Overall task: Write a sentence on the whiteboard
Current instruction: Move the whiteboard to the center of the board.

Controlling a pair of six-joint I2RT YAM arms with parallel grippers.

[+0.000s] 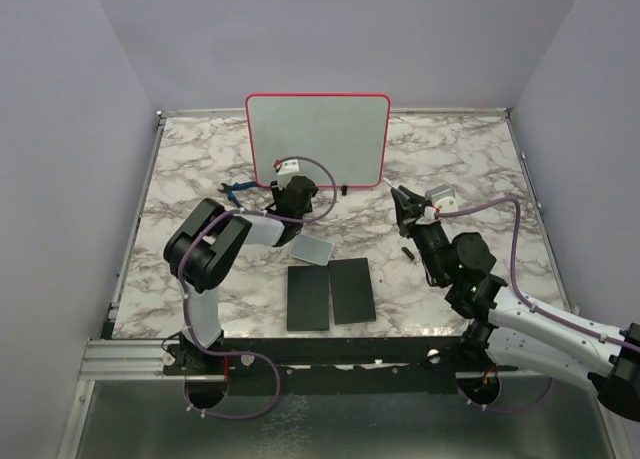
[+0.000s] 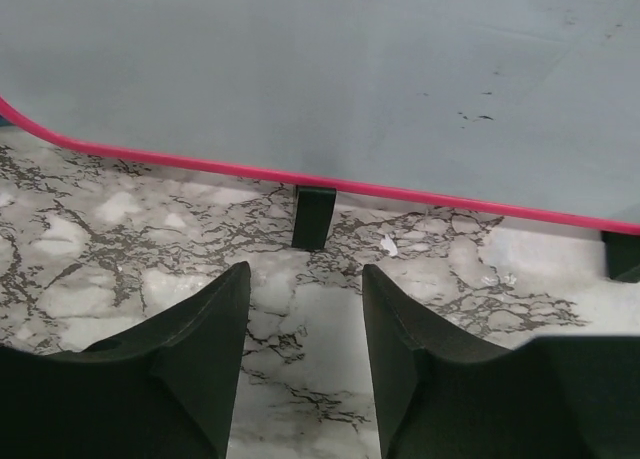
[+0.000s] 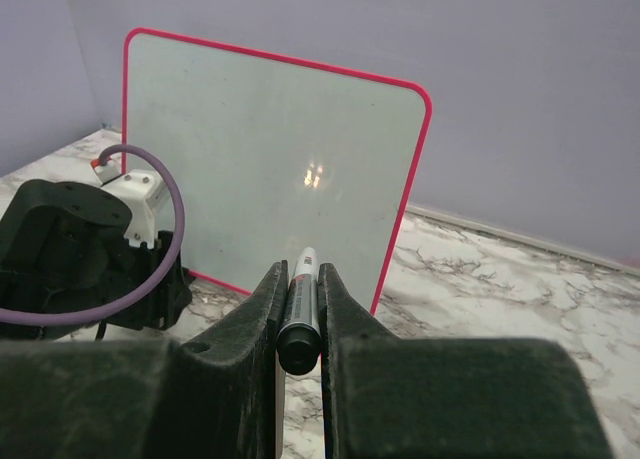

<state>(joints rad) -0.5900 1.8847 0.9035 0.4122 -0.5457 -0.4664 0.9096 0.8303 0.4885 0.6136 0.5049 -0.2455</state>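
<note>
On wrist views only, right end effector (image 3: 299, 275) pinching marker (image 3: 299, 321), left end effector (image 2: 305, 279) spread

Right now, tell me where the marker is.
The marker is clamped in the right end effector, right of centre in the top view, its tip aimed at the whiteboard.

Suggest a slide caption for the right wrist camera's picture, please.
Right gripper clamps a marker pointing toward the upright, blank-looking whiteboard on the marble table.
</note>
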